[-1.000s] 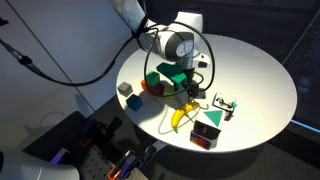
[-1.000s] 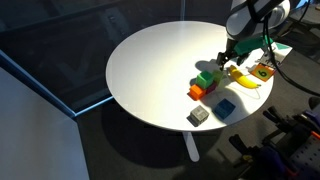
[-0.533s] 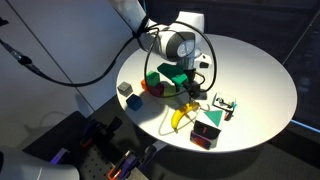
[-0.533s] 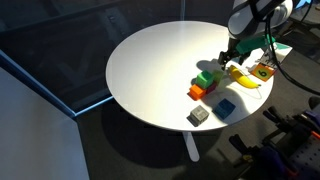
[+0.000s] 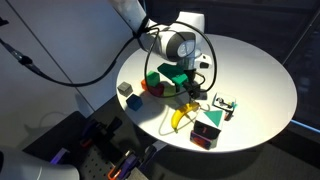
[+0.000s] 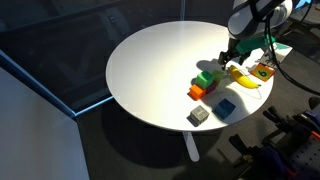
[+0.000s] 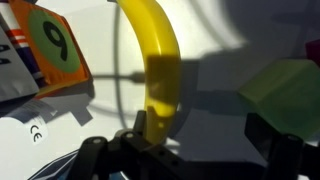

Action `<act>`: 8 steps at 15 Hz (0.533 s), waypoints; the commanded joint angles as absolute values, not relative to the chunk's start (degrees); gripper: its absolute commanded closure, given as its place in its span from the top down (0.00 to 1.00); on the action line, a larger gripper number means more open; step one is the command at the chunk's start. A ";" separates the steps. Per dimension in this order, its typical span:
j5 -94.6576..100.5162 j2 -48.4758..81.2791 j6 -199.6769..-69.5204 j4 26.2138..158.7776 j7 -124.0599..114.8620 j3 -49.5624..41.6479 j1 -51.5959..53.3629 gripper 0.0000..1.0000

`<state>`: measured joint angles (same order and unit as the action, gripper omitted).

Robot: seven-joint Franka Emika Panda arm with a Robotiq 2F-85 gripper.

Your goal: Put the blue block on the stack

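The blue block (image 6: 226, 107) lies on the white table near its edge, next to a grey cube (image 6: 198, 117); it also shows in an exterior view (image 5: 133, 101). The stack is a green cube (image 6: 205, 78) with a red cube (image 6: 196, 92) against it, and it shows in both exterior views (image 5: 153, 82). My gripper (image 6: 228, 62) hangs open and empty just above the table between the green cube and a banana (image 6: 243, 78). In the wrist view the gripper (image 7: 200, 135) has the banana (image 7: 155, 60) at one finger and the green cube (image 7: 285, 90) by the other. The blue block is out of the wrist view.
A card with a 9 (image 7: 50, 45) lies beyond the banana. A black-and-red box with a teal triangle (image 5: 208, 131) and a small card (image 5: 225, 105) sit near the table's edge. Cables hang around the arm (image 5: 170, 42).
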<state>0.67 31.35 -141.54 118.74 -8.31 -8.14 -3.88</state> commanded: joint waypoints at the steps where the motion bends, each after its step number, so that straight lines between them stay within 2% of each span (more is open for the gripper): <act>1: 1.23 32.29 -139.27 116.40 -9.56 -8.42 -3.44 1.00; 8: 1.23 34.54 -137.85 114.00 -10.10 -8.47 -3.32 1.00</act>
<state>0.67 33.20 -139.81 116.25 -8.86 -8.14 -3.69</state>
